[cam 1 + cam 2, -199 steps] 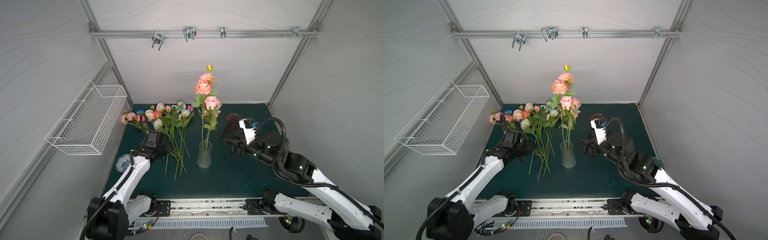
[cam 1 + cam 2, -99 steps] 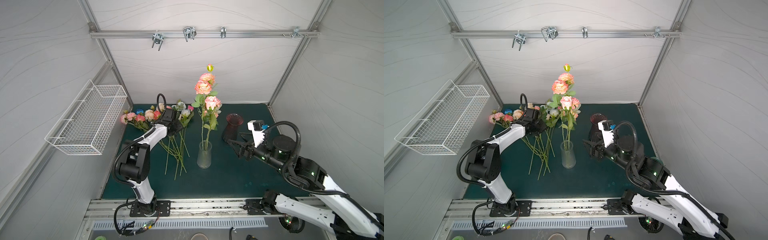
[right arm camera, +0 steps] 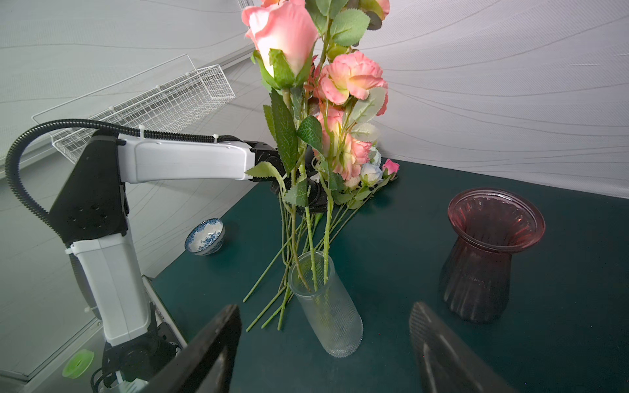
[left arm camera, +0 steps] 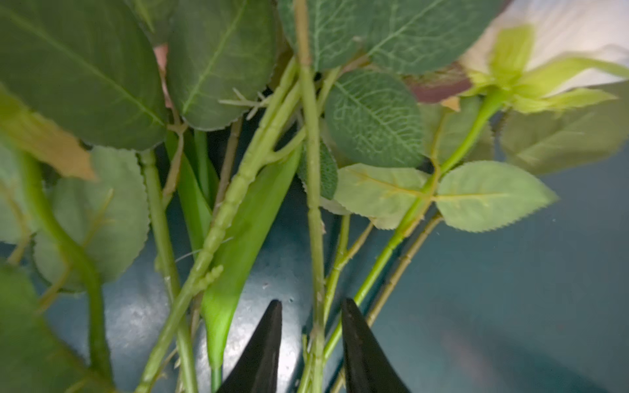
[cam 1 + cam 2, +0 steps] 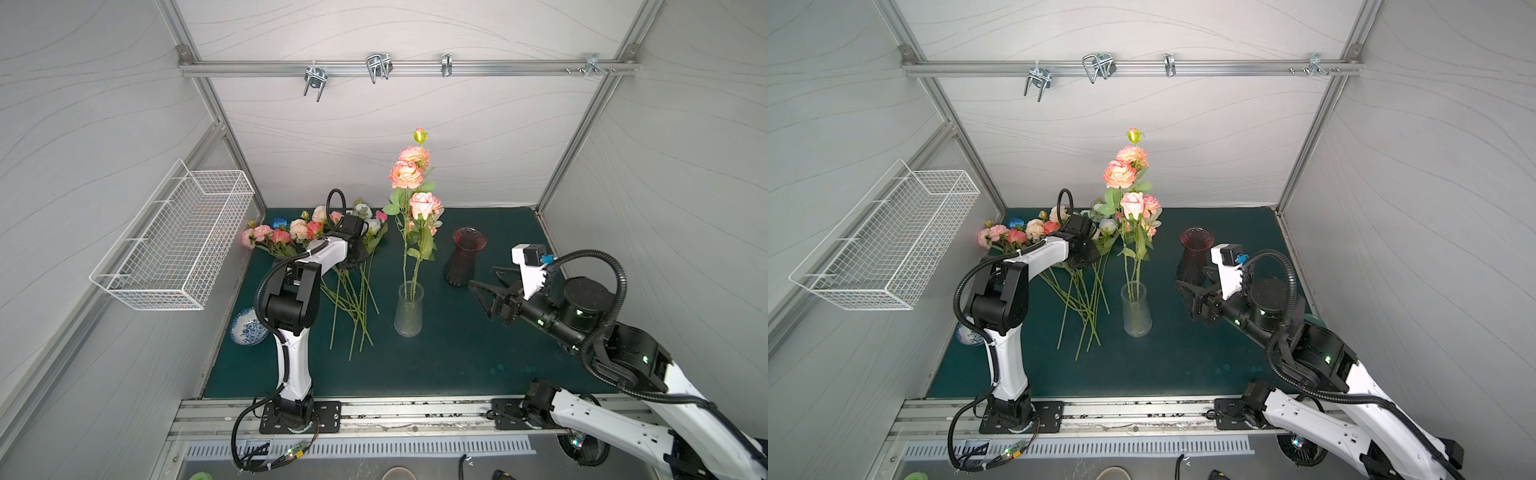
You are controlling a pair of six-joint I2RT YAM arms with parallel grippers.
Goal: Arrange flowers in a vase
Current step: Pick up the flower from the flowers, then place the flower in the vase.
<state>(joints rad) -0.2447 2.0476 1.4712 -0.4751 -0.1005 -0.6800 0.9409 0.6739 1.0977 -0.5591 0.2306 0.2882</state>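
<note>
A clear ribbed vase (image 5: 409, 309) (image 3: 337, 326) stands mid-mat and holds pink and peach flowers (image 5: 406, 174) (image 3: 286, 30) upright. More flowers (image 5: 291, 232) lie in a pile at the back left, with their stems (image 5: 353, 303) fanned toward the front. My left gripper (image 5: 357, 253) reaches down into that pile. In the left wrist view its jaws (image 4: 311, 303) stand narrowly open on either side of a green stem (image 4: 316, 258), with a gap still showing. My right gripper (image 5: 484, 277) (image 3: 325, 305) hovers wide open and empty, right of the clear vase.
A dark red glass vase (image 5: 465, 255) (image 3: 490, 258) stands empty behind my right gripper. A blue-and-white bowl (image 5: 248, 328) sits at the mat's left edge, by the left arm's elbow. A white wire basket (image 5: 178, 245) hangs on the left wall.
My left arm swung from the front left back over the flower pile, and its jaws narrowed around a stem. My right arm drew back to the right, away from the clear vase.
</note>
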